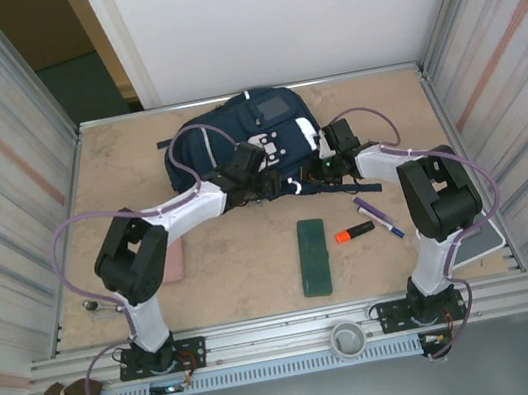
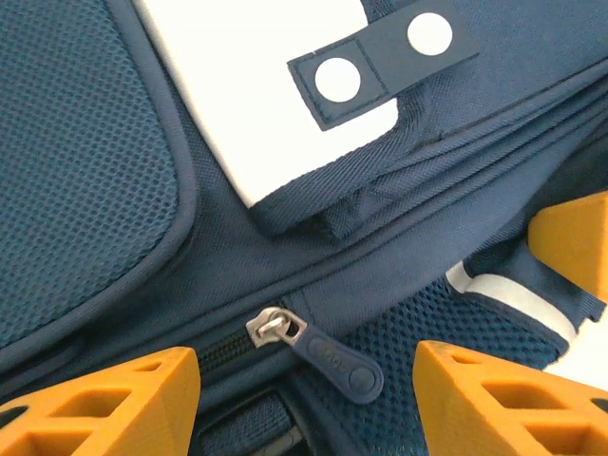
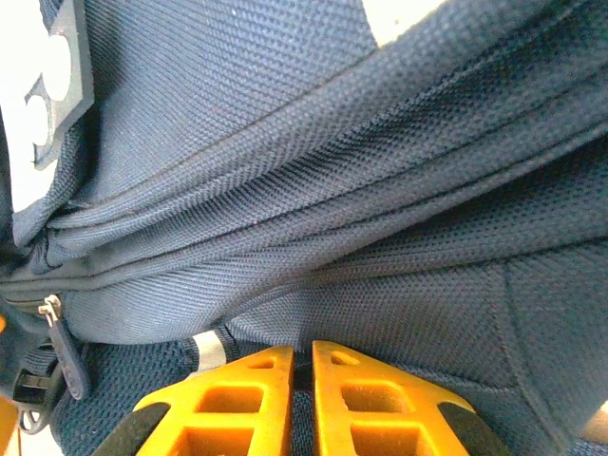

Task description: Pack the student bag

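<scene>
Plainly the bag (image 1: 217, 129) is not yet packed: it lies flat at the far middle of the tabletop (image 1: 136, 158), with both arms reaching in to its near edge.

In the left wrist view a metal slider (image 2: 275, 328) sits on the zip with a navy zip pull (image 2: 334, 361) trailing from it. The zip looks shut at that spot, so I judge the step in hand to be opening the bag. The left pincer (image 2: 304, 399) stands apart, its orange fingers (image 2: 104, 408) on either side of the pull and clear of it. The right pincer (image 3: 304, 356) has its fingers together against the navy weave further right. Whether a fold of cloth is nipped between them I cannot tell.

The next move calls for the left pincer to drop a little, close on the pull and draw it along the zip line, while the right one keeps the cloth taut.

No writing can be read. The pull has raised marks too small to make out. A white patch (image 2: 266, 85) carries a navy tab (image 2: 380, 52) with two white dots.

Nearer, well apart from the bag, lie a green case (image 1: 312, 256), an orange marker (image 1: 354, 233) and a pen (image 1: 379, 217).
</scene>
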